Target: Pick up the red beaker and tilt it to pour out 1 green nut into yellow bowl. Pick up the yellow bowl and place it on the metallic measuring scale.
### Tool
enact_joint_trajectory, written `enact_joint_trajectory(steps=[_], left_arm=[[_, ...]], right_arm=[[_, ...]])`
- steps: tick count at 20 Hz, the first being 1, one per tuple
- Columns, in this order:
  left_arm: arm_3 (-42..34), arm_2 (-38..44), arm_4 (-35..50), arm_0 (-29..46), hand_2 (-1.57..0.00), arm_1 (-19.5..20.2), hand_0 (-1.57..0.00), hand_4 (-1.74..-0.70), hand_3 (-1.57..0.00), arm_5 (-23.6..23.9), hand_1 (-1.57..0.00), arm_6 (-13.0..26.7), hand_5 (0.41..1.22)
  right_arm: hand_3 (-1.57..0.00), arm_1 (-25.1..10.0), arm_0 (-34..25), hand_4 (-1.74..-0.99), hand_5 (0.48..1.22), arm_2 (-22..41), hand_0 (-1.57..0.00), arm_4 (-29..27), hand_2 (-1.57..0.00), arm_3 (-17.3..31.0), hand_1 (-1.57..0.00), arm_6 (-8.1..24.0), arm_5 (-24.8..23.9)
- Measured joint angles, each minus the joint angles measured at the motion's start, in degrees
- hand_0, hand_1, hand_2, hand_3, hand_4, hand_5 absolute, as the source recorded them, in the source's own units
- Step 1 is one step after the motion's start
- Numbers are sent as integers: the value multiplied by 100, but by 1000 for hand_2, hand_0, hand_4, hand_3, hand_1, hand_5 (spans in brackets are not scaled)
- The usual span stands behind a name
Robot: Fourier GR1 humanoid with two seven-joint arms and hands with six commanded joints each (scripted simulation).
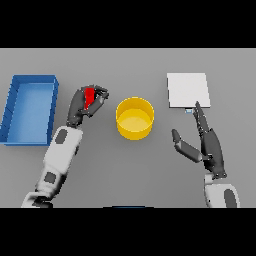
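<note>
A lab-style test bench is showing here: a plain grey table (130, 170) is carrying a metallic measuring scale (187, 90), with a blue bin (12, 107) lying far to the scale's left.

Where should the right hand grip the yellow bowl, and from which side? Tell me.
Grip the yellow bowl at its right rim, coming in from the right, probably best. It stands upright and open-topped, so the thin wall can be pinched between thumb and fingers. The right hand is open on that side, while the left hand holds the red beaker.
</note>
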Motion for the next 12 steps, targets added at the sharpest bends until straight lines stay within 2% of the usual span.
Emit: enact_joint_trajectory(steps=[3,8,9,10,12], left_arm=[[26,-5,50,5,-1419,27,-1400,-1542,-1357,-59,-1406,-52,1174],[-384,225,616,20,-1521,28,-1515,-1676,-1501,-530,-1517,-112,1144],[-496,246,711,51,-1531,41,-1526,-1689,-1515,-583,-1528,-70,1140],[-584,228,741,17,-1539,52,-1535,-1699,-1526,-597,-1536,-9,1135],[-810,181,724,-23,-1551,127,-1548,-1714,-1542,-664,-1549,202,1132]], right_arm=[[1,6,65,-1255,644,-5,1,-80,1,-26,1,-116,53],[1,38,15,-1238,643,35,1,-8,1,55,1,-59,28],[1,12,53,-1236,644,32,1,19,1,27,1,-154,14],[1,14,-40,-1233,644,6,1,5,1,65,1,-61,2],[1,26,37,-1227,647,49,1,58,1,8,1,-138,-15]])
